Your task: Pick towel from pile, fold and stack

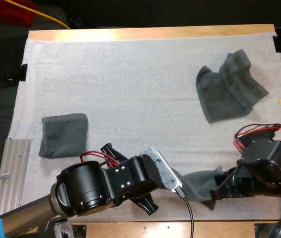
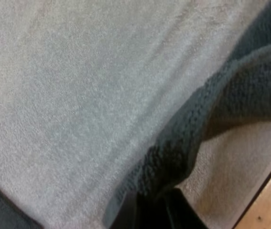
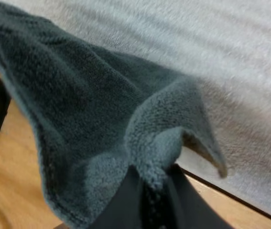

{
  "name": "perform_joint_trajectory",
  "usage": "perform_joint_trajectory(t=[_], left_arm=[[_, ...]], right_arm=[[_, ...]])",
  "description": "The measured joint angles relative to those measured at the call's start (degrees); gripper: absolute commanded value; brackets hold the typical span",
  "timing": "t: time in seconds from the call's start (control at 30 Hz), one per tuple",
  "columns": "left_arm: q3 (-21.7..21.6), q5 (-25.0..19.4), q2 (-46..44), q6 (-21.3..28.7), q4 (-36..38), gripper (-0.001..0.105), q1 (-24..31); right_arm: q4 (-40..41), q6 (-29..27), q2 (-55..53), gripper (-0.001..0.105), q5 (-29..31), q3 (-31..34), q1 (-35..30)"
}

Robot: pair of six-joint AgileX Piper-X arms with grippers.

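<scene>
The left gripper (image 2: 153,208) and the right gripper (image 3: 152,200) each have fingers clamped on opposite ends of a dark grey-green terry towel (image 1: 199,182) at the near edge of the white mat (image 1: 130,84)

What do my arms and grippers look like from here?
The left arm and right arm have glossy black, rounded joint housings with small silver screws; the left continues into a grey tube. The left gripper and right gripper each show two black fingers.
</scene>
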Motion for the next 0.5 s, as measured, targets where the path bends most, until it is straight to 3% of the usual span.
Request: perform_joint_trajectory(t=[0.23, 0.4, 0.47, 0.5], left_arm=[[8.13, 0.83, 0.21, 3.49, -0.27, 0.0, 7.12], [14.05, 5.11, 0.41, 10.63, -9.08, 0.0, 17.17], [16.2, 9.41, 1.3, 15.49, -16.6, 0.0, 25.96], [16.25, 9.93, 1.71, 16.47, -17.87, 0.0, 27.49]], right_arm=[[-6.0, 0.02, 6.13, 0.001, 2.06, 6.23, -0.68], [-12.4, 0.02, 13.94, 0.001, 3.3, 6.82, -6.6], [-19.24, 0.82, 20.66, 0.001, -1.0, 6.78, -13.71], [-20.1, 1.28, 21.66, 0.001, -1.62, 6.78, -14.66]])
